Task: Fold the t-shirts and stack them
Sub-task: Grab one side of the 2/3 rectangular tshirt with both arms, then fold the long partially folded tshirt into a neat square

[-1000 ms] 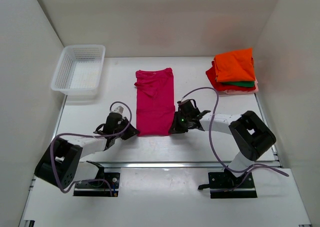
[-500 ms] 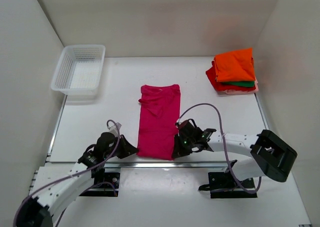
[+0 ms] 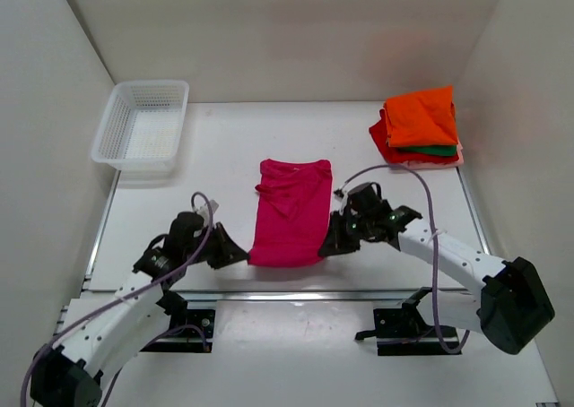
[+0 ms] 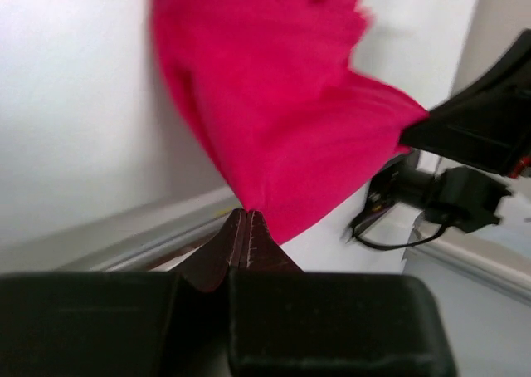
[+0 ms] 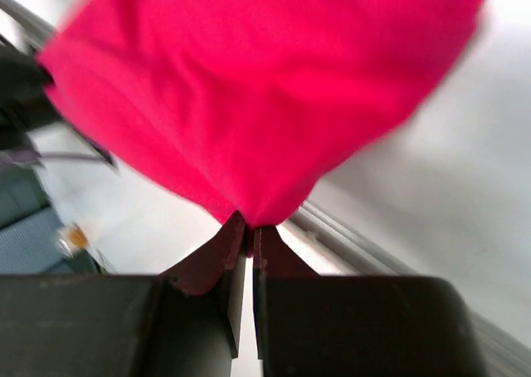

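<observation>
A magenta-pink t-shirt [image 3: 291, 214] stretches lengthwise in the middle of the table, its near end raised off the surface. My left gripper [image 3: 240, 255] is shut on the near left corner of that shirt [image 4: 282, 128]. My right gripper [image 3: 328, 247] is shut on its near right corner [image 5: 249, 95]. In both wrist views the cloth fans out from the pinched jaw tips. A stack of folded t-shirts sits at the far right, orange [image 3: 421, 116] on top, with green [image 3: 436, 150], red [image 3: 386, 142] and pale pink edges beneath.
A white mesh basket [image 3: 143, 127] stands at the far left corner. White walls close in the table on three sides. The table's metal front rail [image 3: 296, 294] runs just on the near side of the grippers.
Both grippers have pulled the magenta shirt toward the near edge, then lifted its near end. The left gripper closed onto its corner. The shirt's far end slid nearer.
</observation>
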Motion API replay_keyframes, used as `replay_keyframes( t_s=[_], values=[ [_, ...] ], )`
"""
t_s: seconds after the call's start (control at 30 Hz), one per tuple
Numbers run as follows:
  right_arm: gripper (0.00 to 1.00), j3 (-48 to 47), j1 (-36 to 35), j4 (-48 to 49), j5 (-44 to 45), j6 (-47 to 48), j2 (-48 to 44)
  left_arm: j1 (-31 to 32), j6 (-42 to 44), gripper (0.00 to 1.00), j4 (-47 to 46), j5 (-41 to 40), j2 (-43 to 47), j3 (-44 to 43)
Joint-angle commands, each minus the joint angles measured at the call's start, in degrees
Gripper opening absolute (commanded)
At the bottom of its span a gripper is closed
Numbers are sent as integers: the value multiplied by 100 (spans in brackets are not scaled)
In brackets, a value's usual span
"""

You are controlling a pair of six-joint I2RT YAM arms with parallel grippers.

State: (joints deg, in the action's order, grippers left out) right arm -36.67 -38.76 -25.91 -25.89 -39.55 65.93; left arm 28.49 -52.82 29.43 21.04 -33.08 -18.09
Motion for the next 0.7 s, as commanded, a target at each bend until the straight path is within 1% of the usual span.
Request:
replay_keyframes(
  t_s=[0.0,0.07,0.1,0.17,0.33,0.5,0.53,0.67],
  values=[
    [0,-875,745,-493,-557,964,297,-281,676,0,-787,-4,-969,-880],
    [0,-1454,1018,-704,-654,1246,743,-545,755,0,-1104,181,-1567,-1327],
    [0,-1797,1098,-757,-637,1431,868,-659,790,0,-1315,173,-1709,-1477],
    [0,-2289,1370,-898,-706,1616,1368,-862,817,0,-1623,164,-2279,-1889],
    [0,-3713,1749,-1091,-733,2012,2397,-1161,861,0,-2300,304,-3308,-2611],
    [0,-4698,2179,-1302,-804,2276,3301,-1407,1054,0,-2521,418,-4407,-3691],
    [0,-4909,2258,-1302,-795,2302,3364,-1477,1072,0,-2617,427,-4731,-3806],
    [0,-5350,2487,-1329,-786,2347,4048,-1469,1247,1,-2732,462,-5908,-4675]
  ],
)
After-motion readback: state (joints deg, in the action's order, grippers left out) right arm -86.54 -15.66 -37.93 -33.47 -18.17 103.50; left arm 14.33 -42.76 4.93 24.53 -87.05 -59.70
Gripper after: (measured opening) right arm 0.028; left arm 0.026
